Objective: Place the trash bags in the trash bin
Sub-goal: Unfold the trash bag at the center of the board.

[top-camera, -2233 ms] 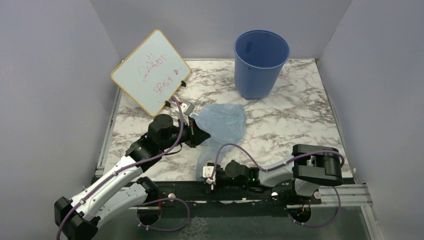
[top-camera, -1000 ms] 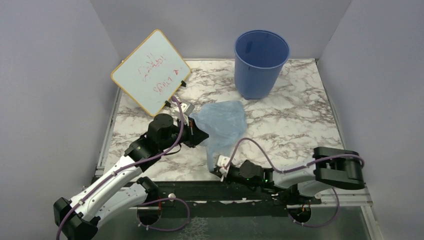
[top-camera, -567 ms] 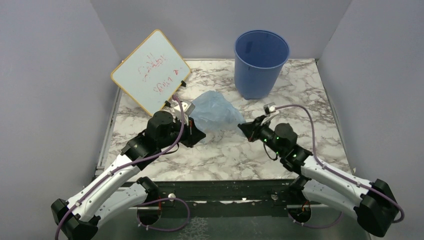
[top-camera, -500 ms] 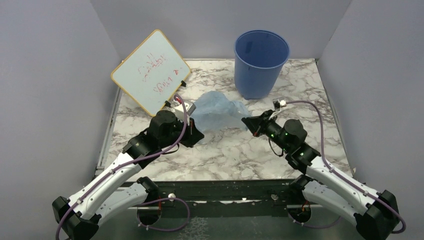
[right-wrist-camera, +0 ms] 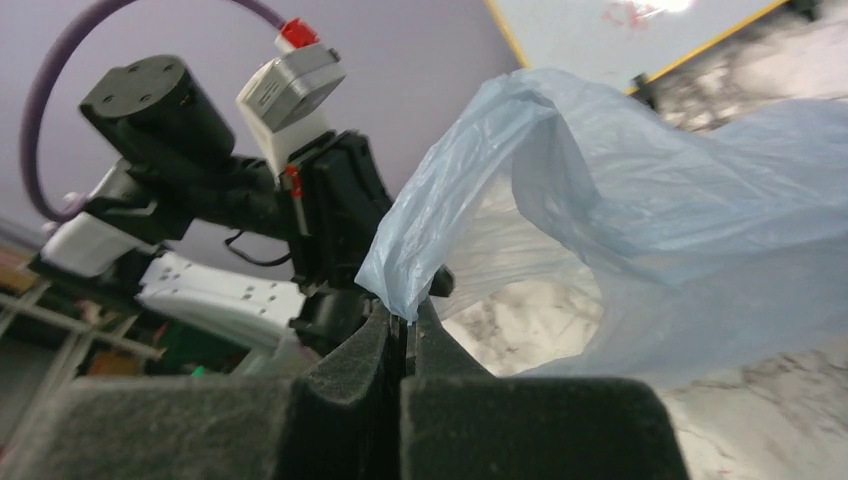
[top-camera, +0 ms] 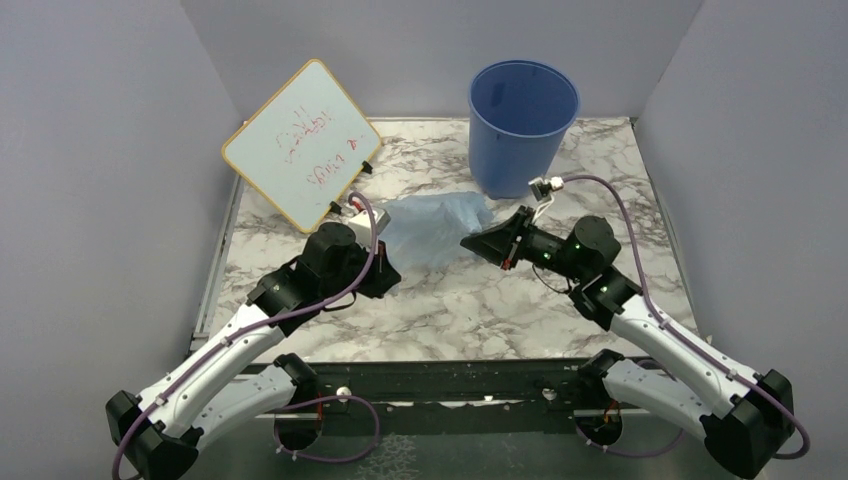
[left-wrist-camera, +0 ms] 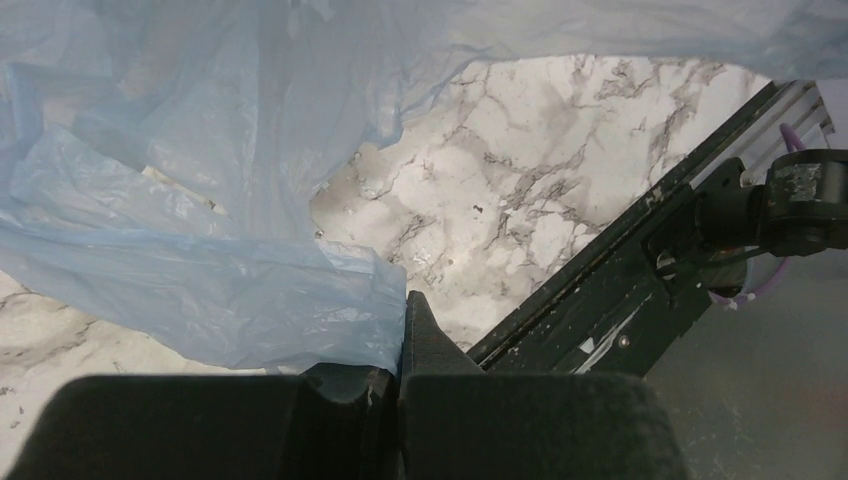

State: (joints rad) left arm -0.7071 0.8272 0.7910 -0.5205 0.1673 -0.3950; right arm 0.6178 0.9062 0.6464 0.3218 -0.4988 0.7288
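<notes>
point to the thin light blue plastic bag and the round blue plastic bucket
thin light-blue plastic bag (top-camera: 430, 230): top view, crumpled middle
round blue plastic bucket (top-camera: 515, 165): top view, outer wall

A white board (top-camera: 302, 143) with red writing stands tilted at the far left of the grey-veined marble worktop (top-camera: 600, 220). Plain lilac-grey walls (top-camera: 420, 40) enclose three sides.

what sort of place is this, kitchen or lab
Probably a robot lab test cell: plain walls box in a marble-patterned table, a left arm and right arm are bolted at its near edge, and a scribbled whiteboard stands at the back.
</notes>
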